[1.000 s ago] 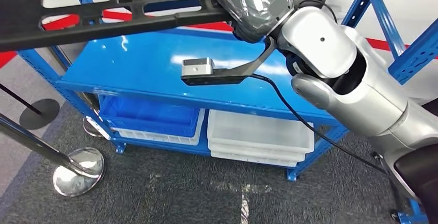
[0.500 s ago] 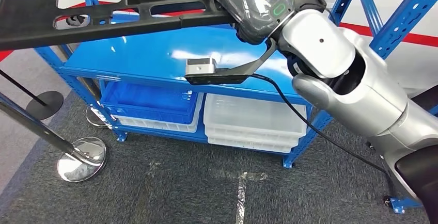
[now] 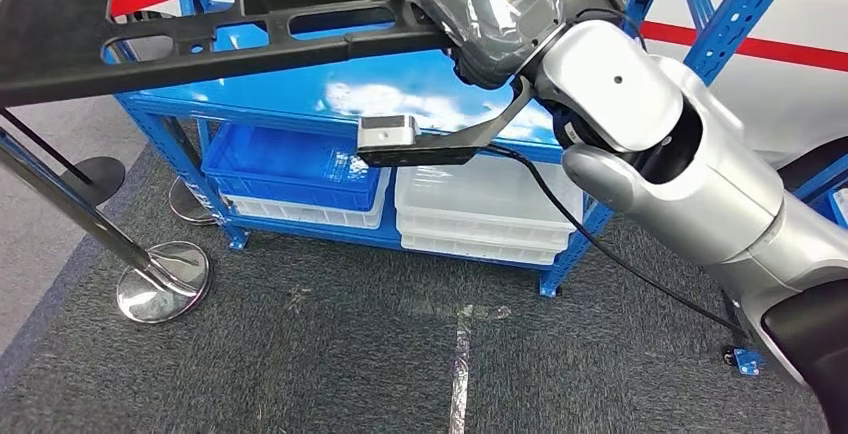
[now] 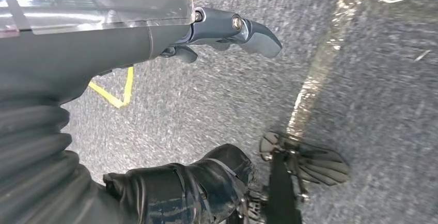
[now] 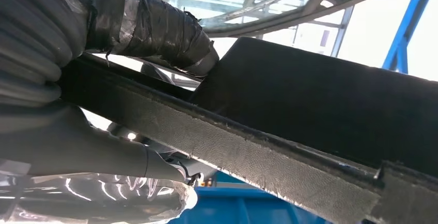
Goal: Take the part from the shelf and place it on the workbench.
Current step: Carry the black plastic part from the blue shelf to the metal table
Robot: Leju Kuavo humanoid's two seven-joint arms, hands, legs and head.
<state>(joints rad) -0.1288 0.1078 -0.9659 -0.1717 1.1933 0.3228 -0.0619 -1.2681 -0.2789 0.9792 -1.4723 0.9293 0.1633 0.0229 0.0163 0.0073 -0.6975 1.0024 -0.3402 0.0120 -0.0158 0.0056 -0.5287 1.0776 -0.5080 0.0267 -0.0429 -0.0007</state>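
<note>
The part (image 3: 200, 39) is a long black plastic frame with slotted openings, held high across the upper left of the head view. My right hand (image 3: 490, 9), under a clear cover, grips its right end. In the right wrist view the taped thumb (image 5: 155, 28) lies over the edge of the black part (image 5: 310, 110). The part hangs above and in front of the blue shelf (image 3: 400, 94). My left hand (image 4: 155, 33) hangs over the grey floor with its fingers stretched out and nothing in them.
On the shelf's lower level sit a blue bin (image 3: 290, 169) and stacked white bins (image 3: 490, 214). A chrome stanchion base (image 3: 160, 279) with a leaning pole stands at the left. Blue rack uprights (image 3: 730, 24) rise at the right. A worn tape line (image 3: 458, 364) runs across the grey carpet.
The whole picture has shifted: the shelf now lies higher and farther off and more floor shows, so the camera has moved back. The part stays in my right hand.
</note>
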